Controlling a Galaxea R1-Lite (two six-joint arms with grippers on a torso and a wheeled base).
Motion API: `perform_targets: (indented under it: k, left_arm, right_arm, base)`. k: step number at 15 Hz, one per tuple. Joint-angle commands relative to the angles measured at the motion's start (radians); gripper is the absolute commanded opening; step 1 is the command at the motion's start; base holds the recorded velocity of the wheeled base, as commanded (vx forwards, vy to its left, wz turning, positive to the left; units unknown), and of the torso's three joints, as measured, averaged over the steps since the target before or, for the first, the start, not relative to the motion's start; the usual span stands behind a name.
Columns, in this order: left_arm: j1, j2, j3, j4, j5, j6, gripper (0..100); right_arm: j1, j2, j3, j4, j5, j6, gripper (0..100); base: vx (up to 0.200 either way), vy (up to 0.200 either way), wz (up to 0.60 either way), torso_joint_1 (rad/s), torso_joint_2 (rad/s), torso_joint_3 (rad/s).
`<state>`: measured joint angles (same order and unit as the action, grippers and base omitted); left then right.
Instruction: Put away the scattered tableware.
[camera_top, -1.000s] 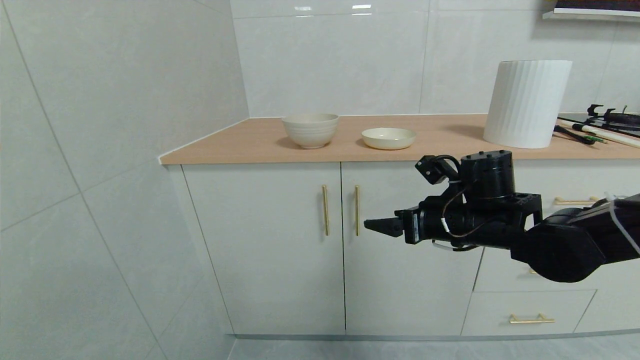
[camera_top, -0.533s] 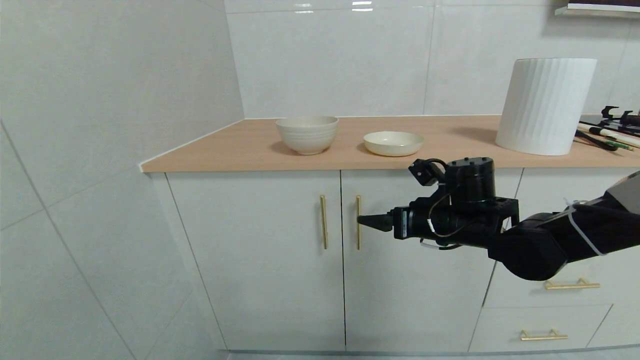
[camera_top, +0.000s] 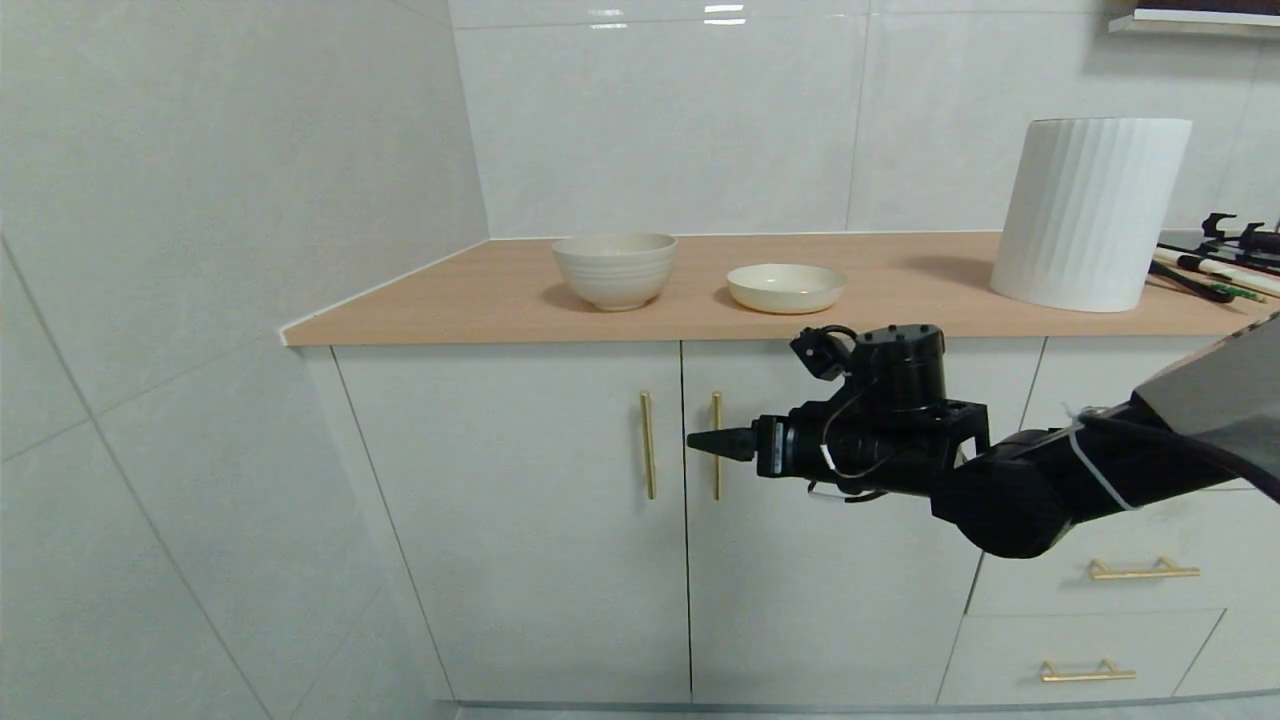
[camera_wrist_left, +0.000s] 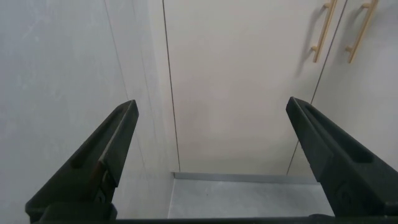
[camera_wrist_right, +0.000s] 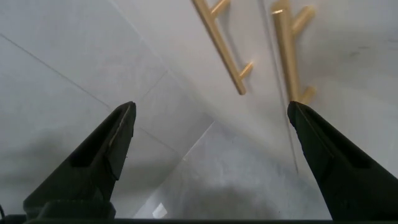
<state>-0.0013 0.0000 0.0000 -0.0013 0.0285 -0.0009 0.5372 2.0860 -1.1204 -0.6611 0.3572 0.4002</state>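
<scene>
Pale tiled walls are seen behind a light brown wooden countertop (camera_top: 480, 300). On it one beige ribbed ceramic bowl (camera_top: 614, 268) and one shallow cream dish (camera_top: 786, 287) are lying side by side, so nothing is judged as put away yet. Below the countertop two closed white cabinet doors (camera_top: 520, 500) with two golden bar handles (camera_top: 648, 458) are counted. The right gripper (camera_top: 712, 443) is held just before these handles, spread wide and empty. The left gripper (camera_wrist_left: 211, 155) is spread wide too, with nothing in it.

No text, label, number or sign can be read; the bowl (camera_top: 614, 268), the dish (camera_top: 786, 287), the ribbed white container (camera_top: 1090, 212), the cabinet doors (camera_top: 520, 500) and the desk (camera_top: 480, 300) show plain surfaces.
</scene>
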Motion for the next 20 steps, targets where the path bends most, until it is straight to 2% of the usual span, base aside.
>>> perform_targets:
  k: [1,4,5,11,20]
  left_arm:
    - [0.0,0.0,0.0,0.0,0.001,-0.001,100]
    - [0.0,0.0,0.0,0.0,0.001,0.001,100]
    - [0.0,0.0,0.0,0.0,0.001,0.001,100]
    - [0.001,0.0,0.0,0.0,-0.001,0.007,100]
    - [0.0,0.0,0.0,0.0,-0.001,0.002,100]
  right_arm:
    - [0.004,0.055,-0.015,-0.018,-0.003,0.0,100]
    - [0.006,0.117,-0.042,-0.091,-0.034,0.003,100]
    - [0.006,0.157,-0.065,-0.118,-0.073,0.012,100]
    - [0.015,0.236,-0.15,-0.13,-0.118,0.1,100]
    - [0.032,0.273,-0.159,-0.172,-0.112,0.15,100]
  base:
    - [0.0,0.0,0.0,0.0,0.0,0.0]
    - [0.0,0.0,0.0,0.0,0.0,0.0]
    - [0.0,0.0,0.0,0.0,0.0,0.0]
    - [0.0,0.0,0.0,0.0,0.0,0.0]
    - [0.0,0.0,0.0,0.0,0.0,0.0]
